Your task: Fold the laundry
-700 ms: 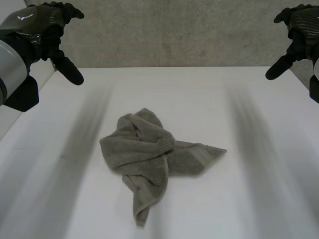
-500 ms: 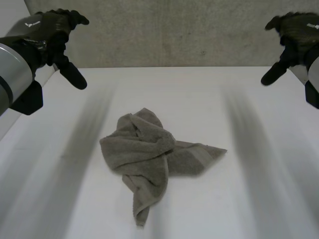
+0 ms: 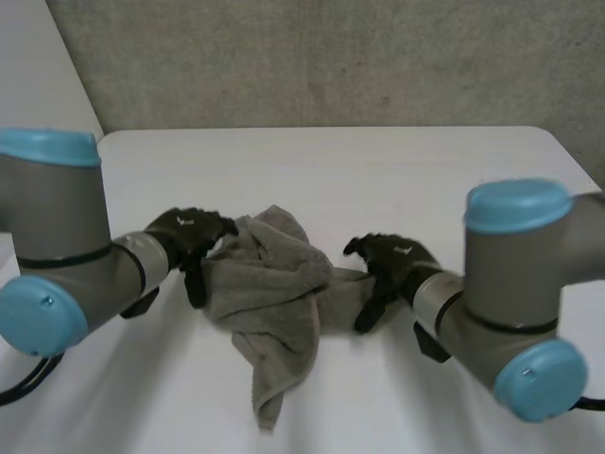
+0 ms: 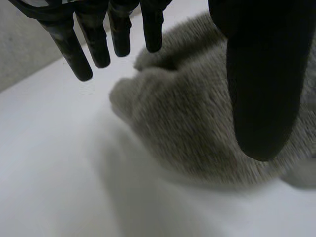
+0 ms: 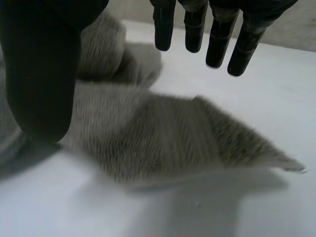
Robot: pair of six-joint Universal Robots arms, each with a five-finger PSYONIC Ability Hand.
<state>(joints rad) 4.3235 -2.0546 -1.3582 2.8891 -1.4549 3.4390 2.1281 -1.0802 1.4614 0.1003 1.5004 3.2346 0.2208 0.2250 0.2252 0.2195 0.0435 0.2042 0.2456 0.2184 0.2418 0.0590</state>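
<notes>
A crumpled grey-brown towel (image 3: 274, 293) lies in a heap in the middle of the white table (image 3: 378, 170), one end trailing toward the front edge. My left hand (image 3: 186, 235) is low at the towel's left edge, open, with straight fingers (image 4: 89, 44) above the bunched cloth (image 4: 197, 118) and the thumb (image 4: 259, 84) apart from them. My right hand (image 3: 389, 260) is down over the towel's pointed right corner (image 5: 237, 143), open too, fingers (image 5: 217, 39) spread over the cloth and the thumb (image 5: 42, 74) off to the side. Neither hand holds the cloth.
A rough grey wall (image 3: 331, 61) runs behind the table's far edge. Both arms, grey with light-blue caps (image 3: 515, 203), reach in from the front at either side of the towel. Bare table lies beyond and to both sides of the towel.
Both hands have dropped from high at the back corners to the table, coming in against the towel's left edge and right corner. The towel has not moved.
</notes>
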